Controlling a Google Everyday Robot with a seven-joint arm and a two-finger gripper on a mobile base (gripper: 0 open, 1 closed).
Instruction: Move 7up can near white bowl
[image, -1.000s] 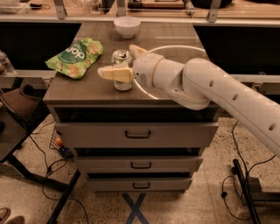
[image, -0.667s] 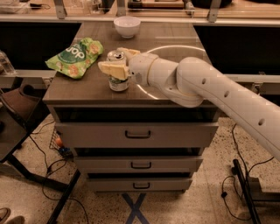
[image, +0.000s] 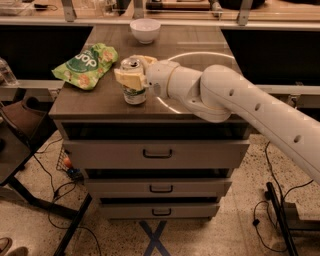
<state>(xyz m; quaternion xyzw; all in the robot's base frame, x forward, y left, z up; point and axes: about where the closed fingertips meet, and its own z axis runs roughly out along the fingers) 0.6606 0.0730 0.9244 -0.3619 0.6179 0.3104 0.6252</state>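
The 7up can (image: 134, 92) stands upright near the front left of the wooden cabinet top (image: 200, 55), its silver top showing. My gripper (image: 133, 75) reaches in from the right and holds the can: one cream finger (image: 128, 79) lies across its front and the other sits behind it. The white bowl (image: 145, 30) stands at the back edge of the top, well behind the can and apart from it.
A green snack bag (image: 86, 65) lies on the left part of the top, just left of the can. My white arm (image: 235, 100) crosses the right half of the top. Drawers (image: 157, 152) are below, with a dark chair and cables on the floor at left.
The gripper has shifted slightly left and settled around the can's upper body. The can has also moved slightly left; the bowl and bag have not moved.
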